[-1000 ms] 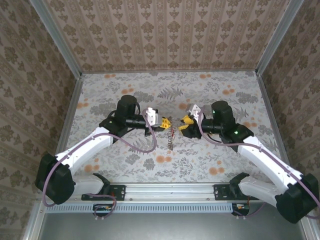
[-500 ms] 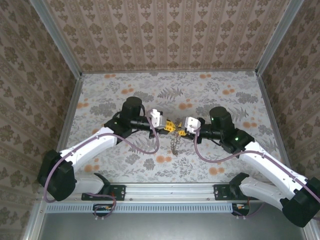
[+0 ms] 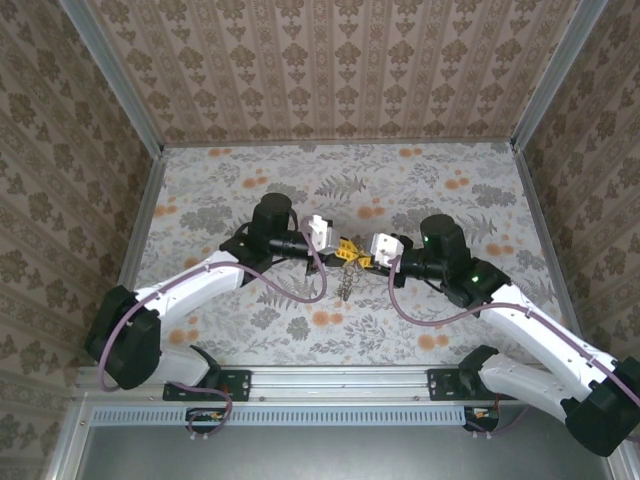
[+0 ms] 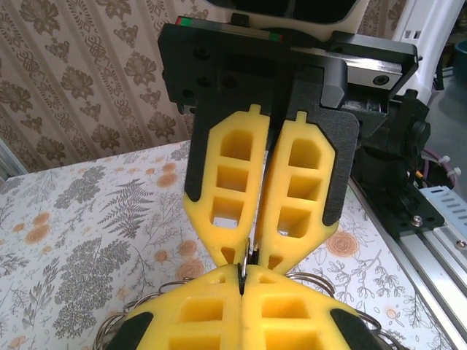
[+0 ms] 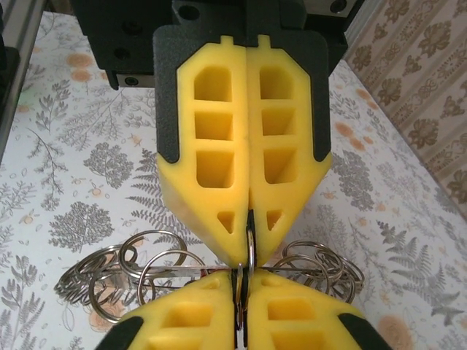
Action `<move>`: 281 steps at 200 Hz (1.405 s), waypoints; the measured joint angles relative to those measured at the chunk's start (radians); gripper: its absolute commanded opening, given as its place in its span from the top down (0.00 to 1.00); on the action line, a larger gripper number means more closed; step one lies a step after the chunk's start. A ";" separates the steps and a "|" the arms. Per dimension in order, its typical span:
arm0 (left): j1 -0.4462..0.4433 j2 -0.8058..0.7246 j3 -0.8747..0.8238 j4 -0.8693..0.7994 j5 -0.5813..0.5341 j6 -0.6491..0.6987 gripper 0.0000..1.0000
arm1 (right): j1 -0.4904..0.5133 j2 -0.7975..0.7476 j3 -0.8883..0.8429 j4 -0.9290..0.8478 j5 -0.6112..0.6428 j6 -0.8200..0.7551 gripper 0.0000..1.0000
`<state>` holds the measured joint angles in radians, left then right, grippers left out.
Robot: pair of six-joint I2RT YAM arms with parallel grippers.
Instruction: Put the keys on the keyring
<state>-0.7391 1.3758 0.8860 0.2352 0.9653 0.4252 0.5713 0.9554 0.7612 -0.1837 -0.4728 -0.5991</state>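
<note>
Both arms have swung inward and the right tool [image 3: 362, 262] has clenched from open, so the two tools now meet tip to tip over the bench's middle.
The left tool [image 3: 346, 251] and the right tool, each with two yellow foam-padded fingers [image 5: 211, 175], are both clamped on a bunch of small linked metal rings [image 3: 345, 283]. It hangs beneath them, about midway between the bench's left and right edges. The wrist views show a thin wire ring pinched in each pair of pads, with loose rings fanned out below. One bench [image 3: 450, 170] in a grey-leaf and orange-blossom print, three walls [image 3: 330, 70] in brown damask paper, one aluminium rail [image 3: 330, 382] along the near edge, two purple cables [image 3: 440, 322].
</note>
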 measured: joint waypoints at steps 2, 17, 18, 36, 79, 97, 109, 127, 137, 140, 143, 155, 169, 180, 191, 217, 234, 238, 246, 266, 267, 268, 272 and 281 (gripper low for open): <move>0.000 0.000 0.000 0.001 0.000 0.000 1.00 | 0.000 -0.001 0.000 0.000 0.001 -0.002 0.96; -0.002 0.003 0.000 0.001 -0.001 -0.003 1.00 | 0.000 -0.007 -0.002 -0.009 0.010 -0.001 1.00; -0.002 0.003 0.000 0.000 -0.002 -0.003 1.00 | 0.000 -0.007 -0.002 -0.009 0.010 -0.001 1.00; -0.011 0.003 0.022 -0.075 -0.024 0.043 0.89 | 0.002 -0.007 -0.002 -0.030 0.019 -0.004 1.00; -0.040 0.018 0.171 -0.378 -0.084 0.182 0.78 | 0.008 -0.001 0.019 -0.095 0.036 -0.033 1.00; -0.051 0.023 0.187 -0.431 -0.106 0.208 0.78 | 0.010 0.020 0.043 -0.132 0.048 -0.043 1.00; -0.061 0.034 0.191 -0.450 -0.122 0.223 0.80 | 0.010 0.034 0.056 -0.151 0.051 -0.050 1.00; -0.072 0.050 0.200 -0.468 -0.144 0.238 0.81 | 0.010 0.043 0.061 -0.178 0.054 -0.052 1.00; -0.080 0.056 0.204 -0.478 -0.163 0.246 0.86 | 0.010 0.043 0.061 -0.187 0.055 -0.051 1.00; -0.082 0.057 0.204 -0.478 -0.167 0.249 0.89 | 0.010 0.043 0.061 -0.188 0.055 -0.051 1.00; -0.085 0.058 0.206 -0.481 -0.177 0.248 0.92 | 0.010 0.043 0.061 -0.190 0.055 -0.051 1.00; -0.091 0.061 0.213 -0.489 -0.198 0.260 0.99 | 0.010 0.043 0.061 -0.196 0.054 -0.048 1.00; -0.092 0.060 0.217 -0.491 -0.211 0.267 1.00 | 0.010 0.043 0.061 -0.196 0.056 -0.045 0.84; -0.092 0.060 0.217 -0.489 -0.213 0.267 1.00 | 0.010 0.043 0.060 -0.193 0.055 -0.047 0.76; -0.091 0.060 0.216 -0.486 -0.214 0.261 1.00 | 0.005 0.037 0.058 -0.185 0.045 -0.037 0.73; -0.065 0.038 0.170 -0.418 -0.164 0.220 1.00 | -0.046 -0.008 0.033 -0.150 -0.032 -0.016 0.71; -0.043 0.009 0.117 -0.352 -0.132 0.194 1.00 | -0.068 -0.040 0.017 -0.138 -0.062 0.002 0.75; -0.041 0.003 0.106 -0.336 -0.127 0.186 1.00 | -0.070 -0.046 0.014 -0.136 -0.067 0.002 0.76; -0.037 -0.008 0.082 -0.298 -0.114 0.170 1.00 | -0.072 -0.052 0.013 -0.134 -0.076 0.007 0.78; -0.037 -0.015 0.049 -0.202 -0.077 0.124 1.00 | -0.072 -0.054 0.013 -0.127 -0.093 0.013 0.79; -0.037 -0.015 0.047 -0.196 -0.075 0.121 1.00 | -0.072 -0.054 0.013 -0.127 -0.094 0.014 0.79; -0.037 -0.015 0.047 -0.193 -0.074 0.119 1.00 | -0.072 -0.054 0.013 -0.127 -0.095 0.015 0.79; -0.037 -0.015 0.042 -0.173 -0.067 0.108 1.00 | -0.072 -0.054 0.013 -0.126 -0.098 0.016 0.79; -0.036 -0.015 0.035 -0.134 -0.051 0.085 1.00 | -0.072 -0.053 0.013 -0.122 -0.108 0.021 0.79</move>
<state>-0.7750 1.3609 0.9211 0.1013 0.9138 0.5106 0.4995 0.9024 0.7746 -0.3054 -0.5804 -0.5777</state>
